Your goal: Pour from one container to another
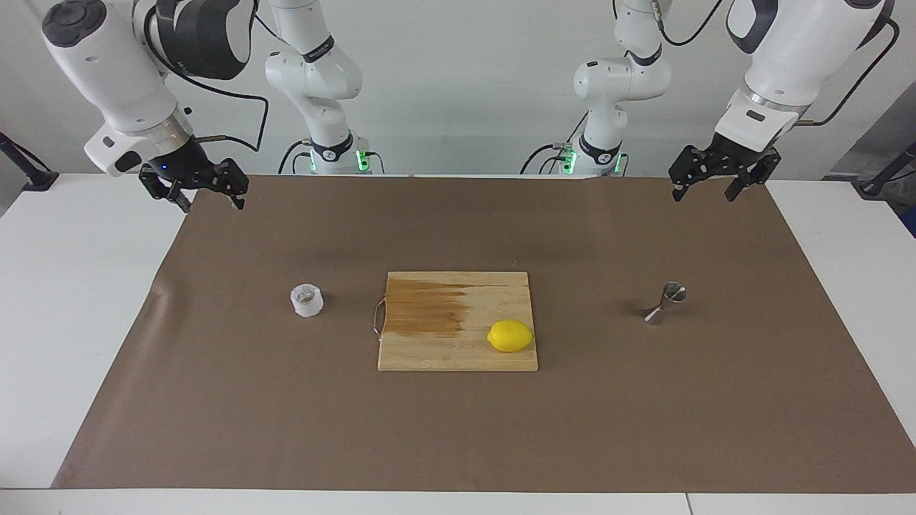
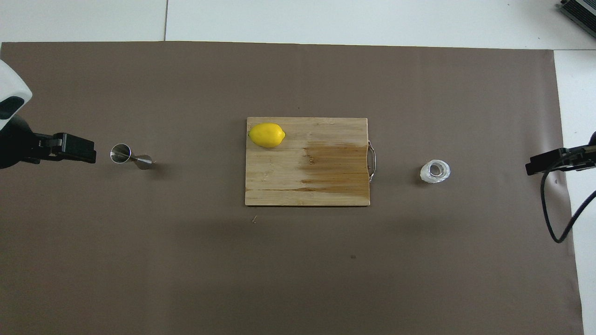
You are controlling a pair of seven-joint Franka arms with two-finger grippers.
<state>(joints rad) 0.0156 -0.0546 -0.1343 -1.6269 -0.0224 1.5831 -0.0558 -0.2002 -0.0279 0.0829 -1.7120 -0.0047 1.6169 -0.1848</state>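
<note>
Right now I see the plastic cup (image 1: 307, 300) standing at nine o'clock of the cutting board (image 1: 444, 336) in the facing view, and the jigger (image 1: 664, 303) at three o'clock. A lemon (image 1: 510, 335) rests on the board between them. Both the left gripper (image 1: 719, 180) and right gripper (image 1: 195, 189) hang open-jawed over the brown mat (image 1: 458, 429) covering the worktop (image 1: 71, 286), holding nothing.

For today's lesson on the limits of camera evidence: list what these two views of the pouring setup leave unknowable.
- Plastic cup: what it holds, if anything; too small in both views, its walls crinkled and cloudy.
- Jigger: whether its upper cone is empty; too small in either view.
- Left gripper and right gripper: in the overhead view their fingers and much of their bodies show, the arms behind cut off by the side edges.
</note>
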